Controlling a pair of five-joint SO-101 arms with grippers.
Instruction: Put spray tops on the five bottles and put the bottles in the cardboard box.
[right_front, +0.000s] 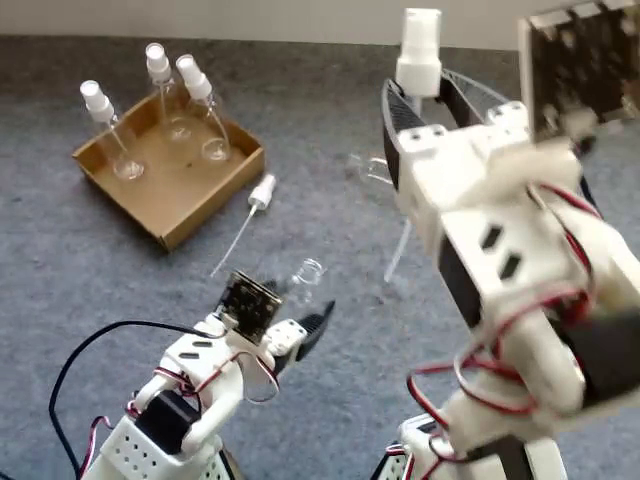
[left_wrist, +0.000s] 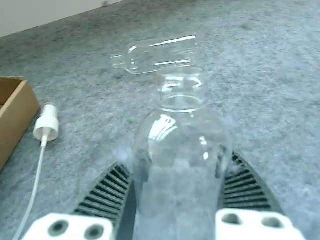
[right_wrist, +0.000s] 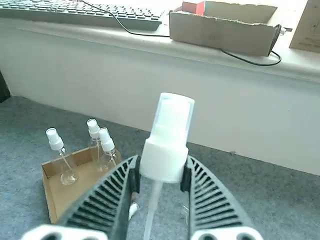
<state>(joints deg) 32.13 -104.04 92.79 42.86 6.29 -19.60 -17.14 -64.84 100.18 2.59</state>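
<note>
My left gripper (right_front: 297, 322) is low at the front, shut on a clear open-necked bottle (left_wrist: 177, 150) that points away from it. My right gripper (right_front: 428, 88) is raised high on the right, shut on a white spray top (right_wrist: 167, 145) whose thin tube hangs down between the fingers. A second clear bottle (left_wrist: 155, 54) lies on its side on the grey carpet beyond the held one. Near the cardboard box (right_front: 100, 165) lies a loose spray top (right_front: 262, 192) with its long tube. Three capped bottles (right_front: 165, 95) stand inside the box.
Grey carpet (right_front: 330, 230) covers the whole work surface. The box sits at the back left, with one corner (left_wrist: 15, 115) in the left wrist view. A white wall ledge with a keyboard and another carton (right_wrist: 220, 25) runs behind the carpet.
</note>
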